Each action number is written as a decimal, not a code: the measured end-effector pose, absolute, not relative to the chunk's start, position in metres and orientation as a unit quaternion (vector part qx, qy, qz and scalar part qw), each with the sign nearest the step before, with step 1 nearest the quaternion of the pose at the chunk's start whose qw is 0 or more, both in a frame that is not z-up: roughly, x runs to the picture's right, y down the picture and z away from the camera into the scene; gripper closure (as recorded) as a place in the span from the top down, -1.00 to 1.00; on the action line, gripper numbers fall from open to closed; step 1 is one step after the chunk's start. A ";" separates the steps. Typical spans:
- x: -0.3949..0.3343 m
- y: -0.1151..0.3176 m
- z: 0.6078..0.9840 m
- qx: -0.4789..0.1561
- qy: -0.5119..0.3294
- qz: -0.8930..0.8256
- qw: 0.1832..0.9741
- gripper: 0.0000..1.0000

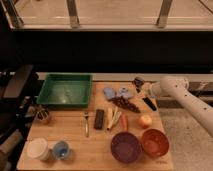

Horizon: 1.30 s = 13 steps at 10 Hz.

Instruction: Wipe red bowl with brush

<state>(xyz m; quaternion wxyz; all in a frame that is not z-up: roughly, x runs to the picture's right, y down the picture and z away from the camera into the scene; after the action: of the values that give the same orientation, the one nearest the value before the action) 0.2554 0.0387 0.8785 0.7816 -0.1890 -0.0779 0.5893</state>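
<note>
The gripper (138, 82) hangs over the back right part of the wooden table (75, 142), just above and to the left of the brush (149, 103). Whether it is released or clenched cannot be told. The brush is near the right edge with its black handle slanting forward. The arm's position there suggests a pickup. The red bowl (154, 142) stands upright at the front right corner, just beside the purple bowl (125, 146). Its mouth faces up, so the shiny inside is open to a wipe from above. A small round fruit (145, 120) sits between brush and bowl, so the carry would probably need to pass over it
</note>
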 end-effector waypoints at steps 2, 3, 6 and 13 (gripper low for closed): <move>0.271 0.049 0.849 -0.202 -0.072 0.558 0.801 -1.00; 0.278 0.054 0.835 -0.207 -0.067 0.545 0.809 -1.00; 0.301 0.079 0.789 -0.224 -0.050 0.518 0.824 -1.00; 0.333 0.141 0.682 -0.268 -0.009 0.508 0.818 -1.00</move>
<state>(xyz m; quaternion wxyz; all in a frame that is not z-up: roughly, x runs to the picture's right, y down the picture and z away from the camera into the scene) 0.3329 0.1406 0.6822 0.8183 -0.2679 -0.0086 0.5084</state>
